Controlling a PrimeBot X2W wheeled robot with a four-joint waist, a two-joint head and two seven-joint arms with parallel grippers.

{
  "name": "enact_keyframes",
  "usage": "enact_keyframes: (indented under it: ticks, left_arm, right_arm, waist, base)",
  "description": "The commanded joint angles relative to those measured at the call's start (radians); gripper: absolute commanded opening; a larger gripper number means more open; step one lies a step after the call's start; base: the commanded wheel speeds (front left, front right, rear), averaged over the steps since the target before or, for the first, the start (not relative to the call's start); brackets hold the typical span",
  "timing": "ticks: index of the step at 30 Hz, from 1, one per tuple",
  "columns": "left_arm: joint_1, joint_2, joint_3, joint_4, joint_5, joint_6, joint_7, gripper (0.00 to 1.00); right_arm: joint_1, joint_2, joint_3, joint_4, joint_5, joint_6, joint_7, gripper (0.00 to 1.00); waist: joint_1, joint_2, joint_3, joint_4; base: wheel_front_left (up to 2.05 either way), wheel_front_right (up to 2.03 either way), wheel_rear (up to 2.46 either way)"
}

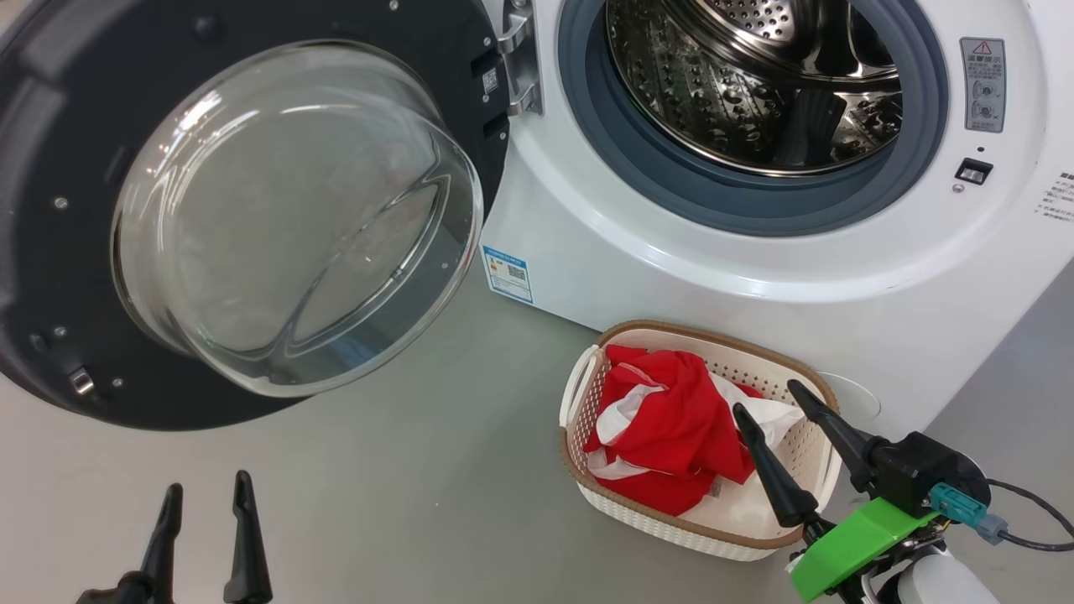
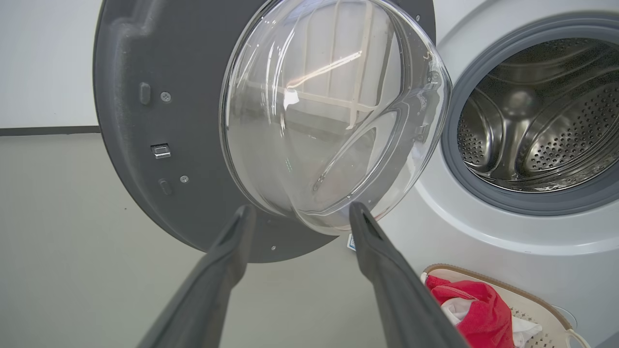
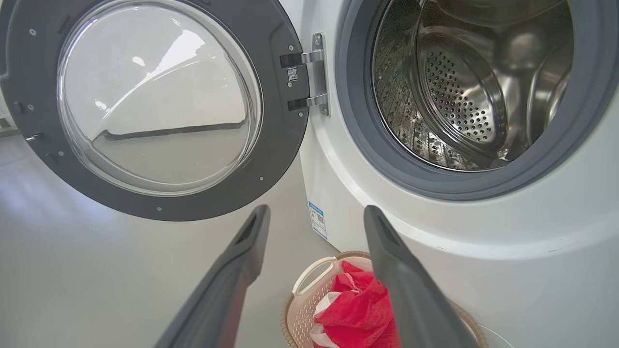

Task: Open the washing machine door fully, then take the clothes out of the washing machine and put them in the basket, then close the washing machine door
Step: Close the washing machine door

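Note:
The washing machine (image 1: 638, 252) stands with its door (image 1: 277, 218) swung wide open to the left, glass bowl facing me. Its steel drum (image 1: 755, 75) holds no clothes that I can see. The red and white clothes (image 1: 671, 428) lie heaped in the cream basket (image 1: 587, 377) on the floor before the machine. My right gripper (image 1: 768, 398) is open, its fingers over the basket's right side, nothing between them. My left gripper (image 1: 208, 491) is open at the lower left, below the door. In the left wrist view the door (image 2: 159, 121) is just beyond my fingertips (image 2: 358, 212).
Grey floor (image 1: 377, 503) stretches left of the basket and under the open door. A blue label (image 1: 508, 274) sits on the machine's lower front. A cable (image 1: 1032, 520) trails from my right wrist.

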Motion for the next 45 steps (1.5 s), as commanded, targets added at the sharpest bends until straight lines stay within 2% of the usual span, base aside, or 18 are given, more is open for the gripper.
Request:
enact_keyframes:
  ticks: [1, 9, 11, 12, 18, 23, 26, 29, 30, 38, 45]
  left_arm:
    - [-0.015, 0.016, 0.030, -0.029, -0.007, 0.005, -0.009, 1.00]
    - [-0.023, 0.016, 0.036, -0.045, -0.038, 0.002, -0.009, 0.99]
    - [-0.035, 0.016, 0.047, -0.064, -0.049, -0.004, -0.009, 0.24]
    - [-0.046, 0.016, 0.056, -0.079, -0.047, -0.011, -0.009, 0.00]
    - [-0.150, 0.025, 0.160, -0.200, -0.052, -0.061, -0.009, 0.00]
    - [-0.264, 0.094, 0.233, -0.230, -0.080, -0.086, -0.009, 0.00]
    - [-0.359, 0.147, 0.289, -0.195, -0.179, -0.097, -0.007, 0.00]
    - [-0.451, 0.246, 0.329, -0.117, -0.241, -0.102, 0.014, 0.00]
    - [-0.516, 0.293, 0.349, -0.047, -0.304, -0.104, 0.046, 0.00]
    - [-0.778, 0.445, 0.424, 0.308, -0.589, -0.107, 0.309, 0.00]
    - [-0.949, 0.539, 0.395, 0.575, -0.660, -0.105, 0.499, 0.00]
  right_arm:
    - [-0.026, -0.005, 0.022, -0.021, 0.004, 0.002, -0.012, 1.00]
    - [-0.023, -0.002, 0.020, -0.022, 0.005, 0.002, -0.012, 1.00]
    - [-0.023, -0.002, 0.021, -0.022, 0.005, 0.002, -0.012, 1.00]
    - [-0.023, -0.002, 0.022, -0.023, 0.005, 0.002, -0.012, 1.00]
    - [-0.016, -0.001, 0.018, -0.026, 0.002, 0.002, -0.012, 1.00]
    - [-0.009, -0.005, 0.019, -0.022, 0.001, 0.002, -0.012, 1.00]
    - [-0.009, -0.007, 0.017, -0.021, 0.000, 0.002, -0.012, 1.00]
    - [-0.008, -0.005, 0.009, -0.025, -0.003, 0.002, -0.012, 1.00]
    - [-0.006, -0.004, 0.007, -0.027, -0.005, 0.002, -0.012, 1.00]
    - [-0.018, -0.017, 0.014, -0.028, -0.010, 0.002, -0.012, 1.00]
    - [-0.042, -0.039, 0.032, -0.025, -0.010, 0.002, -0.012, 1.00]
  waist:
    - [0.0000, 0.0000, -0.001, 0.000]
    - [0.0000, 0.0000, -0.009, -0.001]
    - [0.0000, 0.0000, -0.009, -0.001]
    - [0.0000, 0.0000, -0.009, -0.001]
    - [0.0000, 0.0000, -0.003, 0.001]
    - [0.0000, 0.0000, 0.003, 0.002]
    - [0.0000, 0.0000, 0.006, 0.002]
    - [0.0000, 0.0000, 0.009, 0.001]
    - [0.0000, 0.0000, 0.012, 0.001]
    - [0.0000, 0.0000, 0.041, 0.005]
    - [0.0000, 0.0000, 0.071, 0.008]
  base:
    - [0.00, 0.00, 0.00]
    - [0.00, 0.00, 0.00]
    - [0.00, 0.00, 0.00]
    - [0.00, 0.00, 0.00]
    - [0.00, 0.00, 0.00]
    - [0.00, 0.00, 0.00]
    - [0.00, 0.00, 0.00]
    - [0.00, 0.00, 0.00]
    - [0.00, 0.00, 0.00]
    - [0.00, 0.00, 0.00]
    - [0.00, 0.00, 0.00]
